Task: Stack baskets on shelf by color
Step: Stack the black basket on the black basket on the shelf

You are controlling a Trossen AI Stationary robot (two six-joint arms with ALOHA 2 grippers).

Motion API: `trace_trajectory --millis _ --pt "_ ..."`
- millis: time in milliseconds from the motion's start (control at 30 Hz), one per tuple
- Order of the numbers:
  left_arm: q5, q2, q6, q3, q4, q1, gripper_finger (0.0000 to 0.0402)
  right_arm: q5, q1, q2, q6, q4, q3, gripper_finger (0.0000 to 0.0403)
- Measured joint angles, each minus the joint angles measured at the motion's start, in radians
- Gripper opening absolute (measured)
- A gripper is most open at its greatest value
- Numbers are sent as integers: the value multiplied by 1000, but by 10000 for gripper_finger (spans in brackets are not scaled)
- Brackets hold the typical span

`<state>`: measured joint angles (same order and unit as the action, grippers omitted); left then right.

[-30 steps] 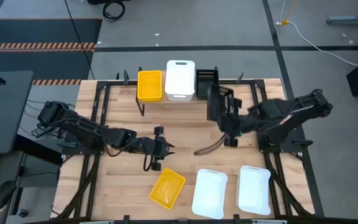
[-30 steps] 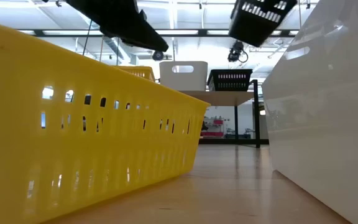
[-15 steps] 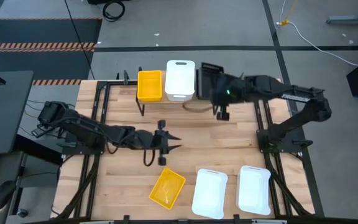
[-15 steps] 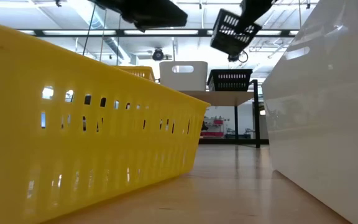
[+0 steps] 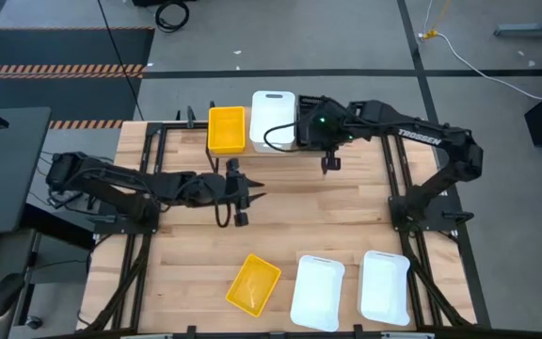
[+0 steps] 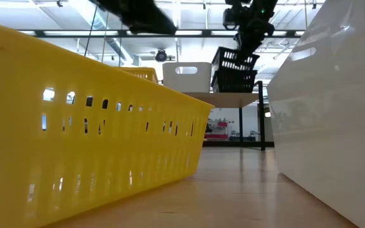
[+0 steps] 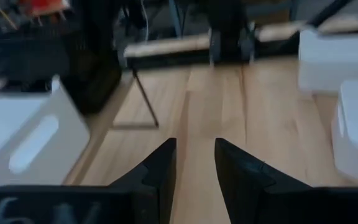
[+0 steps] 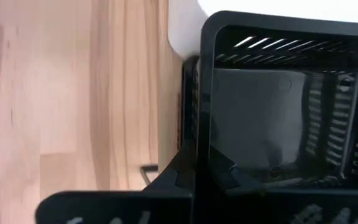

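My right gripper (image 5: 314,127) is over the right end of the shelf (image 6: 228,99), shut on a black mesh basket (image 6: 236,60). That basket hangs tilted just above a second black basket (image 6: 233,83), which stands on the shelf board. A yellow basket (image 5: 226,129) and a white basket (image 5: 273,120) also stand on the shelf. My left gripper (image 5: 250,191) hovers open above the middle of the table, holding nothing. A yellow basket (image 5: 254,284) and two white baskets (image 5: 317,292) (image 5: 384,285) lie on the near part of the table. My right gripper pinches one side wall (image 8: 196,134) of the black basket near its rim, with one finger (image 8: 229,175) inside the basket and one (image 8: 178,178) outside. The basket is lifted and tilted over the shelf's black basket. I cannot tell whether the two touch.
The shelf stands at the table's far edge on thin black legs (image 5: 216,162). Bare wood lies between the shelf and the three baskets near the front edge. Black frame rails (image 5: 149,169) run along both table sides.
My right gripper has carried the black basket from above the table's middle toward the far edge, then lowered it over the shelf's right end, where it hangs tilted above the other black basket. My left gripper has drifted toward the far edge.
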<state>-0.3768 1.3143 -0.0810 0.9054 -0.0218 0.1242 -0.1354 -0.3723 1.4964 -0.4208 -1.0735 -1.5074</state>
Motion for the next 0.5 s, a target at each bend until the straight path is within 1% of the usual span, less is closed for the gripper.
trace_trajectory --millis 167,367,500 --pt "-17 -36 48 0 53 19 117 2 -28 8 -2 -48 0 6" --pt "-73 -38 46 0 45 44 117 9 -38 7 -1 -49 0 6" --pt "-78 -37 50 0 42 44 117 9 -35 7 1 -49 0 9"
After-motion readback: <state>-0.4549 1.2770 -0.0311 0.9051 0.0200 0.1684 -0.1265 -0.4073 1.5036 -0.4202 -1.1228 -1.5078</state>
